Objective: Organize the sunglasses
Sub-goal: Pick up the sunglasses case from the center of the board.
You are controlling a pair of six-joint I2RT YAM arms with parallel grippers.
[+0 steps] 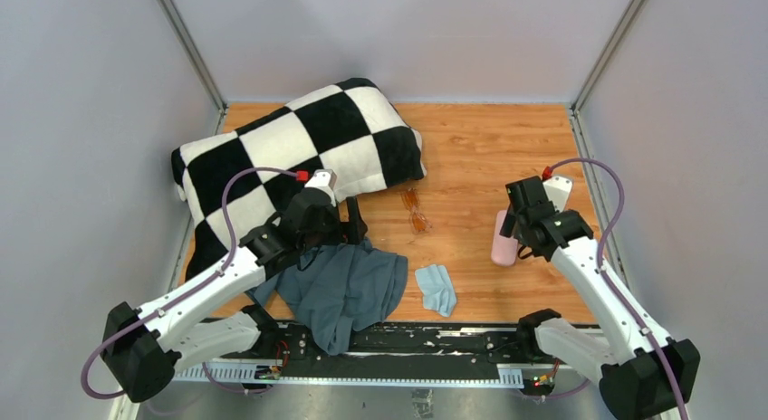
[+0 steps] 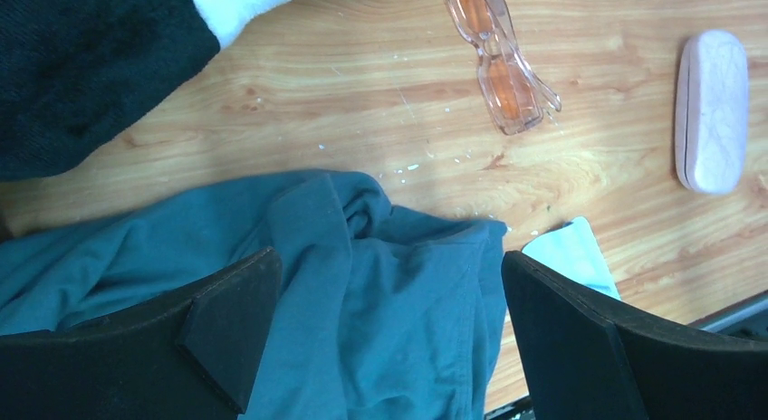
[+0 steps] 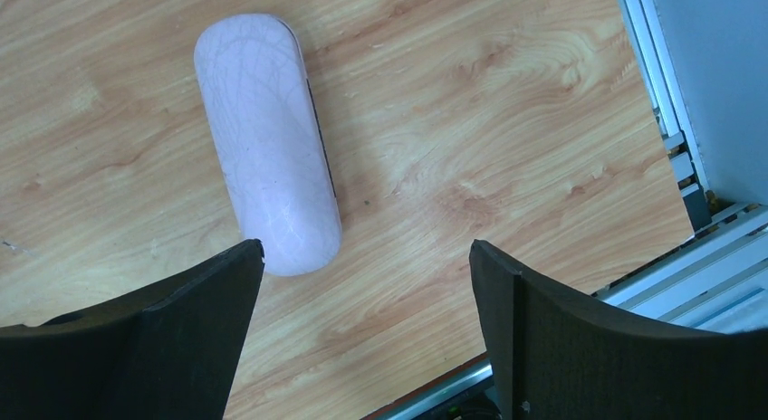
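Note:
The sunglasses have orange-amber lenses and lie folded on the wooden table just right of the pillow; in the left wrist view the sunglasses sit at the top. My left gripper hangs open over a teal garment, holding nothing. A closed pink case lies to the right of the sunglasses. My right gripper is open above the case's near end, empty, with bare wood between its fingers.
A black-and-white checkered pillow fills the back left. The teal garment is crumpled at the front, hanging over the table's edge. A small light-blue cloth lies beside it. Grey walls and aluminium rails enclose the table.

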